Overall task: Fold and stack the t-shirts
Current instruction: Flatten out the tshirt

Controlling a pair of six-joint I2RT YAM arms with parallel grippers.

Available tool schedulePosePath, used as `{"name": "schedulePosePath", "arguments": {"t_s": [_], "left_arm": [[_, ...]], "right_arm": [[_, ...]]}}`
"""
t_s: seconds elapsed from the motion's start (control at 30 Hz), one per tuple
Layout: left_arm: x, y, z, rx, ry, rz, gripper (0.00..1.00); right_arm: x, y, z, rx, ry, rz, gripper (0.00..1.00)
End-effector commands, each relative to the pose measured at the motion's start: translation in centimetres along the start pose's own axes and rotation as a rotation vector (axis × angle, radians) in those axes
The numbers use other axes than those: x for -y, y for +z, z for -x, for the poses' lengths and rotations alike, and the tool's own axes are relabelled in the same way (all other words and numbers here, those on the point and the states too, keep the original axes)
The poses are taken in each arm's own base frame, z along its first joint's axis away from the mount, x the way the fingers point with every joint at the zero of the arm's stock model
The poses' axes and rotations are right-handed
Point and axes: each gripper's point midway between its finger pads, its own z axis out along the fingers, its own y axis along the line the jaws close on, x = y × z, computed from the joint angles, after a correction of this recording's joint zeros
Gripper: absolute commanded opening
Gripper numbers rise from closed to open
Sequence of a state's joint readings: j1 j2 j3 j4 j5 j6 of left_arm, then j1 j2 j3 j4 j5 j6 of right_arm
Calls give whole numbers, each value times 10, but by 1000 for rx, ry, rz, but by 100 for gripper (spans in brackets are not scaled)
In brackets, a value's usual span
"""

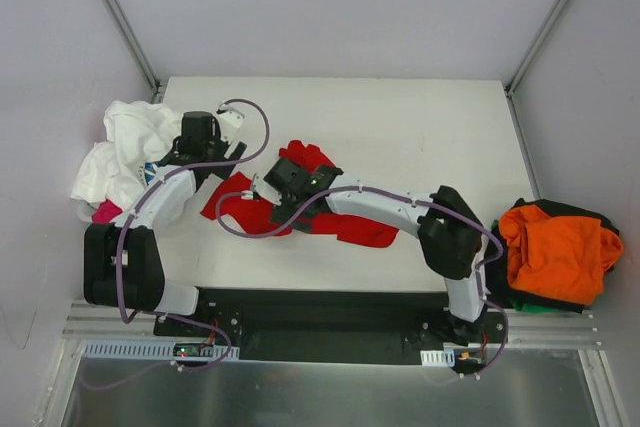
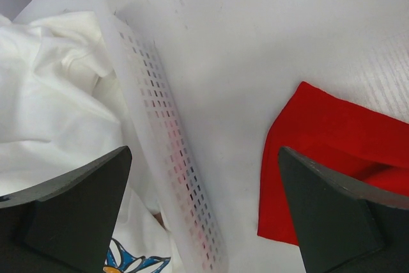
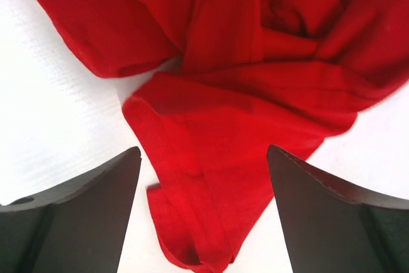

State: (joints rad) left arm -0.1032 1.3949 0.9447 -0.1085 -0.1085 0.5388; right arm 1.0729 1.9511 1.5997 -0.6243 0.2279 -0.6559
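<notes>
The crumpled red t-shirt point(image 1: 365, 230) lies in the middle of the table point(image 1: 400, 127), with the right gripper point(image 3: 203, 158) over it and the left gripper point(image 2: 204, 158) beside it, both wide open and empty, so pinch one edge and pull it flat.

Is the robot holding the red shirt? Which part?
Nothing is held. The left gripper and right gripper are open; the right hangs over the red t-shirt.
</notes>
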Motion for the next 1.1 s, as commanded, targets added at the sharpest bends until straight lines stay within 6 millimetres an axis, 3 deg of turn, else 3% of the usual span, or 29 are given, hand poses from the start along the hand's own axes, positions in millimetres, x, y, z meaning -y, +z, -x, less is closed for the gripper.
{"name": "schedulePosePath", "arguments": {"t_s": [0.0,0.27,0.47,0.8,1.07], "left_arm": [[-7,2,18,48,-13,7,99],[-4,4,16,48,-11,-5,99],[0,4,12,45,-10,-14,99],[4,2,9,47,-20,-28,99],[6,1,8,50,-24,-34,99]], "right_arm": [[-7,6,14,4,-12,12,84],[-19,21,21,1,-26,44,82],[-15,26,23,-4,-50,31,81],[-17,10,38,16,-21,32,80],[-38,4,42,4,-52,23,80]]}}
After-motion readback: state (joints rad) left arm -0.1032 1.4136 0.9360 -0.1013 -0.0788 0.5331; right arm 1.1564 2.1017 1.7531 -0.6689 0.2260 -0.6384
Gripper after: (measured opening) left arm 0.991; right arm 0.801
